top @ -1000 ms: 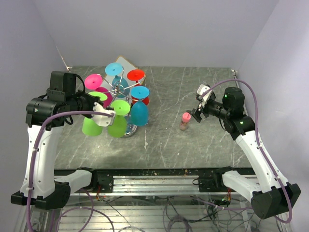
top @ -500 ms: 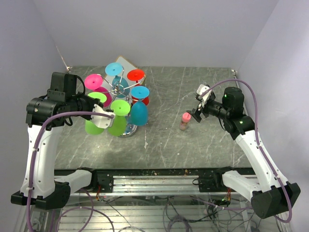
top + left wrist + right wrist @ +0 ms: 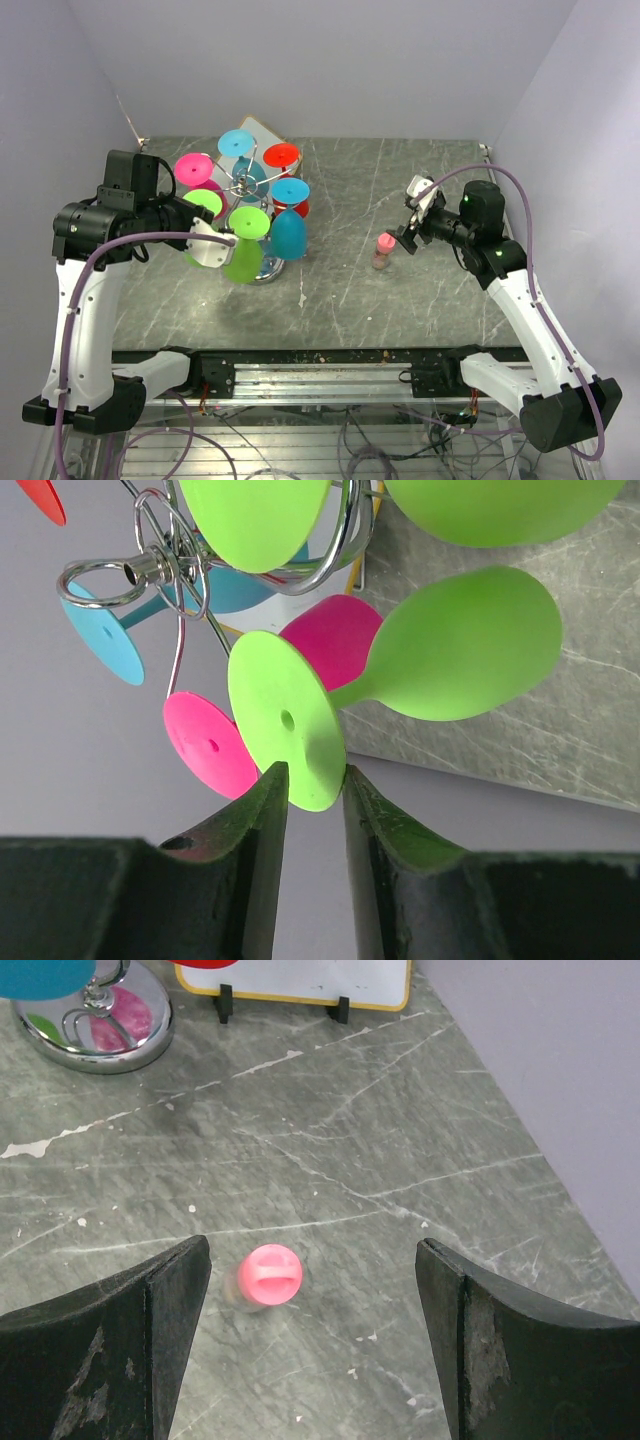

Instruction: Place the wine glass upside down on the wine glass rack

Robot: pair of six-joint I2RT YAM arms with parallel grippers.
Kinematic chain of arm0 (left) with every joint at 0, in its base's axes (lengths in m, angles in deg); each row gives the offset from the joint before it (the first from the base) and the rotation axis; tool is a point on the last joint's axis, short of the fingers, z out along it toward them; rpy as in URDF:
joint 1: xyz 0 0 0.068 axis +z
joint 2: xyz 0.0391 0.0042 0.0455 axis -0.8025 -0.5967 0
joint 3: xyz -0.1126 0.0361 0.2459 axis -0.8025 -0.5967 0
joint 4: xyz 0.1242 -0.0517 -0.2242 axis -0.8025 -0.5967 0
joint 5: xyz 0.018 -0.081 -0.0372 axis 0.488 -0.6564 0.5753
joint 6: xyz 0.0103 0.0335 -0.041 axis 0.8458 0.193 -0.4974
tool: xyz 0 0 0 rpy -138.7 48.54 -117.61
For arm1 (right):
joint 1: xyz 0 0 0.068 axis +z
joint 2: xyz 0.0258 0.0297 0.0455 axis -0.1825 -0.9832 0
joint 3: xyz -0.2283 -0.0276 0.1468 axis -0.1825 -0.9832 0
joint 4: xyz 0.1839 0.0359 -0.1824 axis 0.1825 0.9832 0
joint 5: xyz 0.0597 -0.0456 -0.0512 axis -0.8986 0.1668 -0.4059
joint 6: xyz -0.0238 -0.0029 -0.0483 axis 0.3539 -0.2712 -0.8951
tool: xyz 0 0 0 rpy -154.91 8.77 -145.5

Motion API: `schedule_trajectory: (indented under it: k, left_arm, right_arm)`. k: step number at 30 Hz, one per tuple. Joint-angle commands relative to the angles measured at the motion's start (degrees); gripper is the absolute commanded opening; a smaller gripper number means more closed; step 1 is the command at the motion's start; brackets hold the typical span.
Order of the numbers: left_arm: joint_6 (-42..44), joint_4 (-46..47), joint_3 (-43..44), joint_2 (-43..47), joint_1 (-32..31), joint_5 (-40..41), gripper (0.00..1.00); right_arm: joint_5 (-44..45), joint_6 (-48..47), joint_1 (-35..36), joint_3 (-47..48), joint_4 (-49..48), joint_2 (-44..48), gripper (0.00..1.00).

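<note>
1 lime-green wine glass sits at the left side of the wine glass rack, left of centre in the top view.
- Top view: its foot disc faces up. The bowl is below and mostly hidden under the left jaws, so the glass is inverted.
- Left wrist view: the foot is at frame centre, and a short stem runs right to the bowl at upper right.
- The foot's lower rim lies between the 2 dark fingertips of the left jaws.
- The left jaws stand a narrow gap apart. Cannot tell whether they pinch the foot or only flank it.
- Cannot tell whether the stem rests in a hook.

Rack: silver wire with curled arms off a central post. Its shiny round base rests on the grey table.
- 5 other feet ring the post in the top view:
  - pink foot at upper left
  - cyan foot at top
  - red foot at upper right
  - blue foot at right
  - 2nd green foot at the front
- A teal bowl hangs at the rack's lower right.

A white-faced board with a wooden frame stands just behind the rack.

Right half of the frame: 1 small pink-capped bottle stands upright, well apart from the rack. The right jaws are spread wide and empty, near the bottle and not touching it.
</note>
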Motion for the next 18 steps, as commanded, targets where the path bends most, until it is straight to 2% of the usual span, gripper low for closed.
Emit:
schedule_trajectory:
  k: [1, 4, 11, 13, 15, 18]
  left_arm:
    - [-0.14, -1.34, 1.96, 0.46, 0.39, 1.11, 0.40]
    - [-0.62, -1.40, 2.05, 0.43, 0.39, 1.57, 0.42]
    - [-1.30, -1.39, 2.28, 0.54, 0.39, 2.89, 0.60]
    - [-1.67, -1.31, 2.84, 0.61, 0.39, 2.83, 0.73]
    - [-2.16, -1.31, 3.66, 0.60, 0.39, 2.48, 0.99]
    - [-3.82, -1.40, 5.27, 0.58, 0.39, 1.54, 0.99]
  right_arm:
    - [-0.14, -0.47, -0.23, -0.68, -0.08, -0.03, 0.83]
    - [-0.10, -0.56, -0.24, -0.69, -0.08, -0.02, 0.83]
    - [0.74, -0.58, -0.30, -0.69, -0.21, -0.40, 0.83]
    - [1.10, -0.48, -0.27, -0.69, -0.26, -0.40, 0.84]
    - [1.42, -0.39, -0.24, -0.69, -0.33, -0.46, 0.84]
    - [1.93, -0.30, -0.23, -0.66, -0.32, -0.65, 0.84]
